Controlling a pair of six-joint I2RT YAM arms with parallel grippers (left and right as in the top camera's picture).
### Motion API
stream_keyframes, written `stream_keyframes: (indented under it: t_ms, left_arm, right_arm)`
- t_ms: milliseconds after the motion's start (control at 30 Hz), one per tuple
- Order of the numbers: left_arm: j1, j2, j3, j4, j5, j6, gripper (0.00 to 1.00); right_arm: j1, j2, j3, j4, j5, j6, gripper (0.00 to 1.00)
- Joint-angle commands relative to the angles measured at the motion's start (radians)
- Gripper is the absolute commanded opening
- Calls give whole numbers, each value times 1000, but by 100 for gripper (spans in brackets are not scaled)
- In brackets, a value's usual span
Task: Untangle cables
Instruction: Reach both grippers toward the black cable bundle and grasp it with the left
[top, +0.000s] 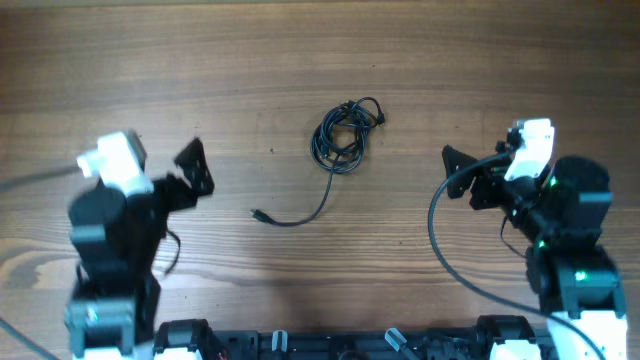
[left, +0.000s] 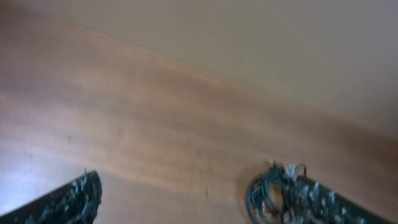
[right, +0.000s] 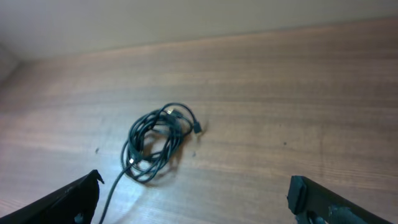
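The untangling is not looking started: the cables (top: 340, 135) are lying bunched in a coil on the table (top: 300, 50), one tail trailing loose, with the left gripper (top: 196, 168) and right gripper (top: 458, 172) hanging wide open and empty on either side.

Wooden table (top: 300, 60) in view, brown grain running side to side. Lying flat near the middle, the cables (top: 340, 135): thin black cord bunched into a small tangle of overlapping loops. One short end (top: 383, 120) poking out at the bundle's far right. Trailing toward the near edge, a loose strand (top: 318, 205), curving left and ending in a small plug (top: 258, 214) resting on the wood.
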Motion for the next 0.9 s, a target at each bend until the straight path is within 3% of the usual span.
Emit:
stream_keyframes:
  t_ms: [0,133,300,400,733,867]
  left_arm:
    - [-11,228,267,-127,72,22,100]
    - [-87,502,568,-353,72,25,100]
    - [-136,685,605,-377,139,-6,100]
    - [-178,785,605,-325,290,48,100]
    - [-364,1102,605,-45,226,-127,70]
    - [-448,1218,605,-6,104,-168,64]
  right_arm:
    - [-4,83,148,-104,-41,-43,100]
    - [-4,225,341,-266,-93,-88,100]
    - [-4,318,395,-250,-89,-79,100]
    - [-4,353,395,-264,-131,8,100]
    - [-4,427,394,-297,-153,-5,100]
    - [-4,434,394,-311,-153,-2,100]
